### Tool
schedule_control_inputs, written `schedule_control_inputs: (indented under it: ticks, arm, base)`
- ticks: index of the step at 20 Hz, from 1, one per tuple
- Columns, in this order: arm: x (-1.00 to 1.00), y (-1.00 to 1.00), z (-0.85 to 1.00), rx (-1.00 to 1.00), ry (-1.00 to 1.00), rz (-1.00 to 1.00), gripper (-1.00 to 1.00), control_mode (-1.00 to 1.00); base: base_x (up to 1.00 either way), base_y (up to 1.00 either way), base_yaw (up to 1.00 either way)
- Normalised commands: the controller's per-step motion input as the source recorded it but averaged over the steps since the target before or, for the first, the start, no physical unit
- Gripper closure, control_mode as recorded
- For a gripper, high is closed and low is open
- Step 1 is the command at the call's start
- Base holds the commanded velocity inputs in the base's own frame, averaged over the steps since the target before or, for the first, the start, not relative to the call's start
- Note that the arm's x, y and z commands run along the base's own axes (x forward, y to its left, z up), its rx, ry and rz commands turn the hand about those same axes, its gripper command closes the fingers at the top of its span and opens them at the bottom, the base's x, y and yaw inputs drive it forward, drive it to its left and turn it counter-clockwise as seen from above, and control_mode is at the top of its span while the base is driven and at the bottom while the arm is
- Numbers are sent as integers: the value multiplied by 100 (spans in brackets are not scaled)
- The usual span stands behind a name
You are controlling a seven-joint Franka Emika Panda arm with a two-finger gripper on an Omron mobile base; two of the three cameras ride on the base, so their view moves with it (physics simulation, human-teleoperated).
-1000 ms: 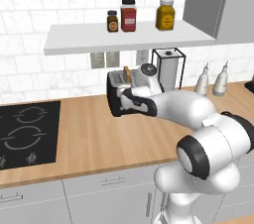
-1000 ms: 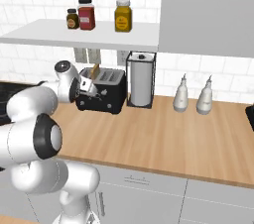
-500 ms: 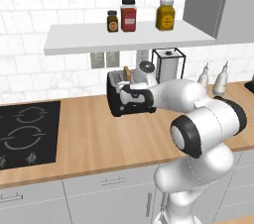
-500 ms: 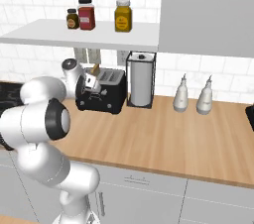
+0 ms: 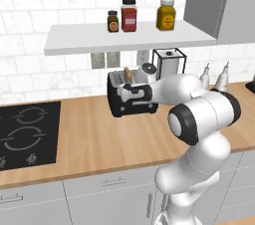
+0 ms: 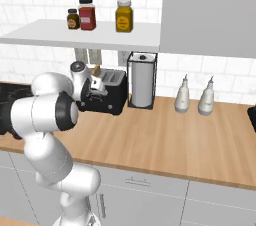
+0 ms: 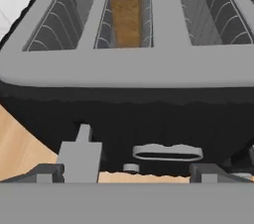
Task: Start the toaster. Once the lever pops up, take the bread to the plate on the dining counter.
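Gripper [image 7: 126, 172]: hanging right at the toaster's front face, low down; its two dark fingertips are sitting well apart and gripping nothing.
Lever [image 7: 82, 148]: a grey lever is standing just above the left fingertip, against the black front.
Toaster [image 5: 130, 100]: sitting on the wood counter [image 5: 94, 134] by the tiled wall, black body, silvery slotted top.
Bread [image 7: 124, 7]: a golden-brown slice is standing upright in one slot, poking above the top.
Paper-towel holder [image 6: 142, 81]: standing just beside the toaster.
Bottles [image 6: 182, 95]: two are waiting further along the counter.
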Motion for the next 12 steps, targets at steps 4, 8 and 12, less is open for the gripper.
schedule_control_inputs:
  ticks: [4,8,12]
  arm:
    - [2,0,-15,0,0,3,-100,-100]
    - [0,0,-15,0,0,0,-100,-100]
    - [0,0,-23,0,0,0,-100,-100]
  base:
    - [0,0,0]
    - [0,0,0]
    - [0,0,0]
